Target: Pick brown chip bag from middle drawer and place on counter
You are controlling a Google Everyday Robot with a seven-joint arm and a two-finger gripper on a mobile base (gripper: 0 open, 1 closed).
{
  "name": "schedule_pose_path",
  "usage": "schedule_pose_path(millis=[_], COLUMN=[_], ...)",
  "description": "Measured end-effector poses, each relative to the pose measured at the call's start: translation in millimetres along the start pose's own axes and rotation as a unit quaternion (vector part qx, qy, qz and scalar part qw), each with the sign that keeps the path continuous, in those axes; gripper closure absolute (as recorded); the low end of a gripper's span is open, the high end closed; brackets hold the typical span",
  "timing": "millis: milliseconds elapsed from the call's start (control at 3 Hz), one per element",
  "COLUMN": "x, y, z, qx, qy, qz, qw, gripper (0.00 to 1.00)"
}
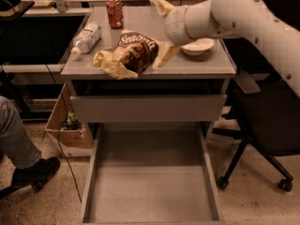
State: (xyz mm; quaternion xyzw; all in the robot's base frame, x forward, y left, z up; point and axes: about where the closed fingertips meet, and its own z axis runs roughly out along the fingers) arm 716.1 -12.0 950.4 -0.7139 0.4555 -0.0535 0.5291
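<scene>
The bag (133,53) lies label up on the desk (201,65), near its front edge. The gripper (156,32) hangs just to the bag's right with its fingers (165,55) spread wide, holding nothing. The lower finger sits right beside the bag's edge; whether they touch is unclear. A can (114,12), a bottle (86,39) and a bowl (198,46) share the desk. Below, the drawer (150,186) stands pulled out.
</scene>
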Motion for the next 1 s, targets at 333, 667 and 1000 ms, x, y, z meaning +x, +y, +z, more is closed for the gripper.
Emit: schedule_pose_path(millis=[333, 667, 1000], x=[12.3, 25.2, 50.4], y=[10.2, 21.7, 41.9], z=[-60.4, -105.8, -149.7], qx=[0.007, 0.018, 0.031], qy=[0.043, 0.069, 0.096], qz=[-0.001, 0.004, 0.004], qw=[0.999, 0.9975, 0.9949], gripper=[0.0, 0.0, 0.0])
